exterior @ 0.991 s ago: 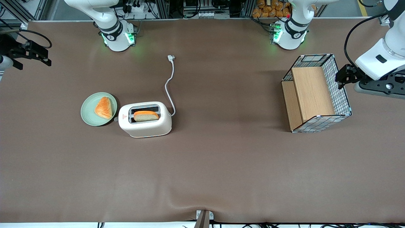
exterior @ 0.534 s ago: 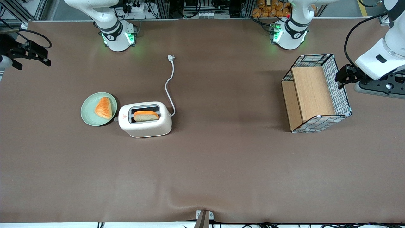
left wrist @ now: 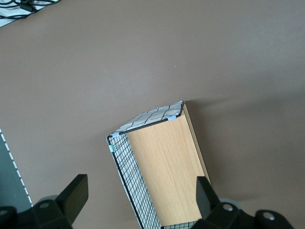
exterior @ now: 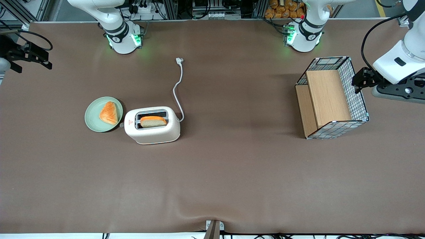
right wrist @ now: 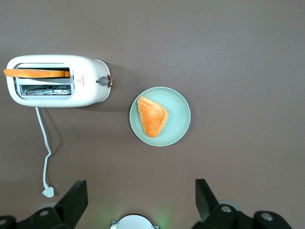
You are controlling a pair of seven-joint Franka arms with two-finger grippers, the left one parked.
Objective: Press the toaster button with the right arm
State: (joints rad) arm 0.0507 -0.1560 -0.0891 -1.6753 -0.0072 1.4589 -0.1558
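Observation:
The cream-white toaster [exterior: 156, 133] stands on the brown table with a slice of bread [exterior: 152, 121] in one slot. It also shows in the right wrist view [right wrist: 88, 90]. The toaster button [exterior: 122, 125] sticks out of the narrow end facing the green plate, by the red triangle mark; in the right wrist view the button [right wrist: 102, 81] looks grey. My right gripper [exterior: 29, 59] hangs high at the working arm's end of the table, far from the toaster and farther from the front camera. It is open and empty, and its fingers [right wrist: 75, 196] stand wide apart around the gripper's middle [right wrist: 140, 205].
A green plate [exterior: 91, 120] with an orange pastry [exterior: 109, 113] lies beside the toaster's button end. The white cord [exterior: 179, 83] runs from the toaster toward the arm bases. A wire-and-wood basket [exterior: 332, 96] stands toward the parked arm's end.
My right gripper has hardly moved. The toaster, plate and basket have not moved.

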